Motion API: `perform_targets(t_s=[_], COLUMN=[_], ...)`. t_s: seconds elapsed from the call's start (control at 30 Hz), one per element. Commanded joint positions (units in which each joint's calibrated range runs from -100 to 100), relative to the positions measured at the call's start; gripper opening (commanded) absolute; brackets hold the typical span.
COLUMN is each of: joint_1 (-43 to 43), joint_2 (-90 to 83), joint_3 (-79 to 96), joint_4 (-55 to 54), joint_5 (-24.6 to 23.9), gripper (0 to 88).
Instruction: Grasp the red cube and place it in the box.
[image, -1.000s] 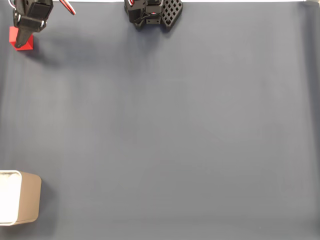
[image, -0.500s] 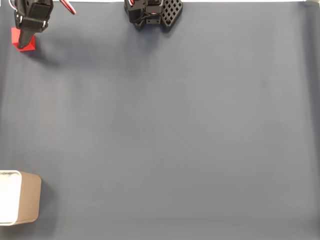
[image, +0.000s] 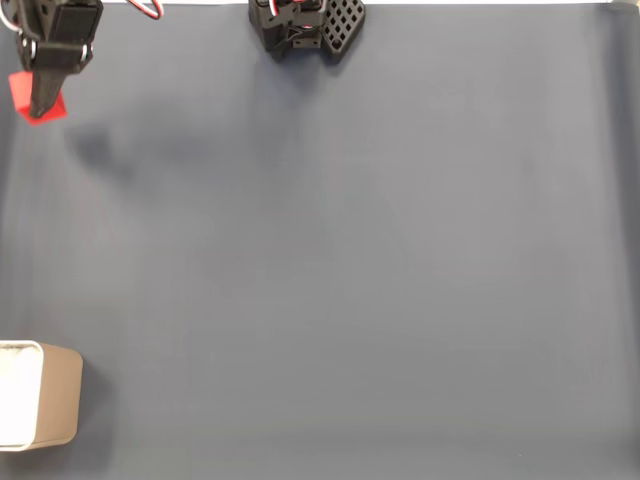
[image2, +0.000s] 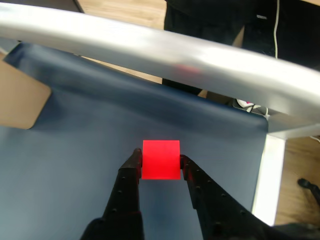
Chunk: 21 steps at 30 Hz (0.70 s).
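Fixed view: the desk is covered with a dark blue-grey mat. At its top left corner the gripper points down the picture, black, with a white and red cable at its upper end. The cube shows as a red patch on both sides of the dark fingers, mostly to their left, close to the desk's left edge. A soft shadow lies on the mat just to the right and a little below the cube, apart from it, so the cube appears lifted off the mat. The box sits at the bottom left corner, tan wall with a white rim, cut off by the left edge of the picture and well apart from the cube. At the top edge, left of centre, the arm's black base stands with a perforated plate on its right.

Wrist view: the two black fingers reach up from the bottom edge and are closed onto the cube, one pressing each side face, with the cube between their tips. Its front face is square to the camera. Below it lies the blue mat. A silver bar crosses the upper part, joined to a metal post at the right. A tan surface shows at the left edge; what it is I cannot tell.
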Motion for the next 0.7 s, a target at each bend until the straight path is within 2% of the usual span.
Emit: perform_targets(t_s=[0.0, 0.2, 0.67], joint_1=[-5.26, -13.22, -27.14], joint_2=[-3.29, -3.03, 3.13], joint_3=[-8.42, -16.81, -28.95], joint_4=[3.96, 7.82, 7.98], joint_5=[-0.05, 0.54, 2.34], gripper=[0.0, 0.0, 0.0])
